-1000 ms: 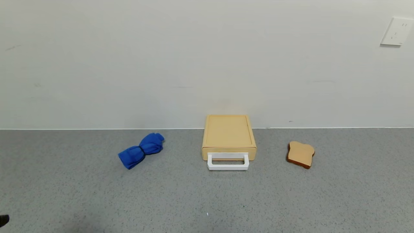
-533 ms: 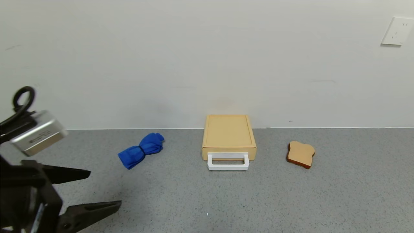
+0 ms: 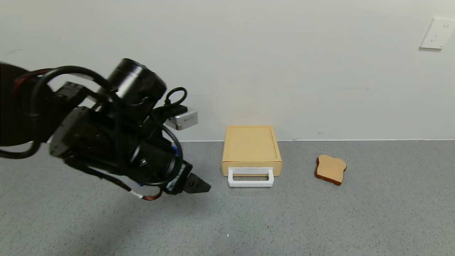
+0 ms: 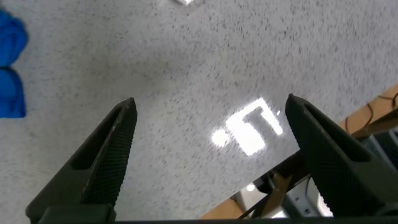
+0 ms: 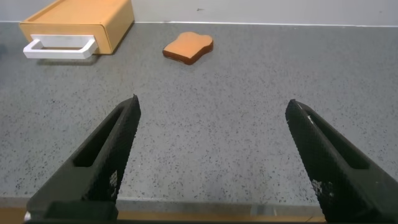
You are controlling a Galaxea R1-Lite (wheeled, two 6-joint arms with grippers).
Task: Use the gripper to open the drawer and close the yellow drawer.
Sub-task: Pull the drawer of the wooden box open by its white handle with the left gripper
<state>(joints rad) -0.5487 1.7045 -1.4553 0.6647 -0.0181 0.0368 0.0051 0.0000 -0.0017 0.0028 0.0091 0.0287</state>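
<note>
The yellow drawer point(image 3: 251, 166) sits shut in its flat yellow box point(image 3: 251, 144) against the back wall, its white loop handle point(image 3: 250, 177) facing me. My left gripper point(image 3: 199, 186) hovers above the counter, just left of the handle and apart from it. In the left wrist view the left gripper point(image 4: 211, 109) is open and empty over bare grey counter. My right gripper point(image 5: 214, 109) is open and empty, well above the counter near the counter's front edge and out of the head view. The right wrist view shows the box point(image 5: 81, 22) and handle point(image 5: 60, 48) far off.
A tan toast slice point(image 3: 330, 169) lies right of the box, also in the right wrist view point(image 5: 188, 48). A blue cloth point(image 4: 11, 68) lies left of the box, mostly hidden behind my left arm in the head view. A wall socket point(image 3: 437, 33) is at the upper right.
My left arm has swung in from the lower left and moved right toward the drawer handle, now covering the blue cloth. The drawer and toast have not moved.
</note>
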